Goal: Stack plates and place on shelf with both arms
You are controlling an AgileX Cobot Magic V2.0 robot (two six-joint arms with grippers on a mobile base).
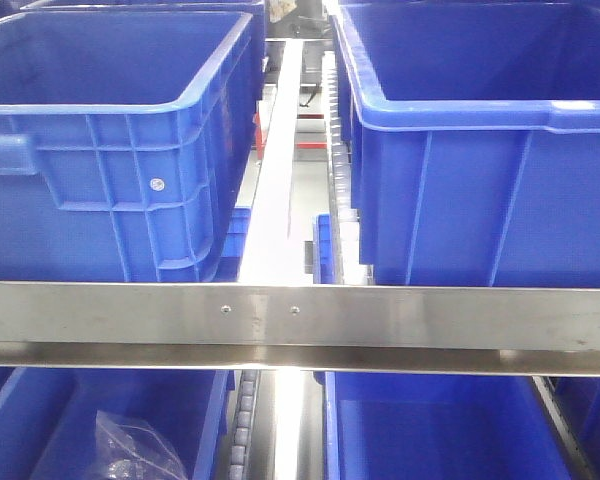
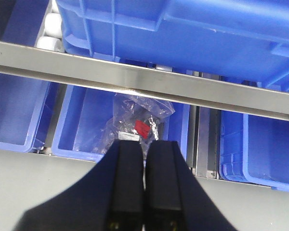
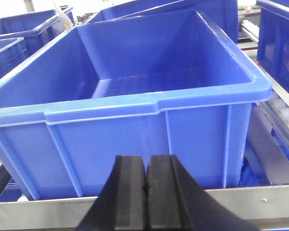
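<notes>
Blue bins (image 3: 135,96) face both closed grippers; plates unseen

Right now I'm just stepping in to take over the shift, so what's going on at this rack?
Nothing is being handled at the moment. Both tools are shut and empty: the left tool points down toward a lower blue bin holding a clear plastic bag, and the right tool faces a large empty blue bin on the steel shelf rail. No plates show in any view, so stacking does not look started.
</notes>
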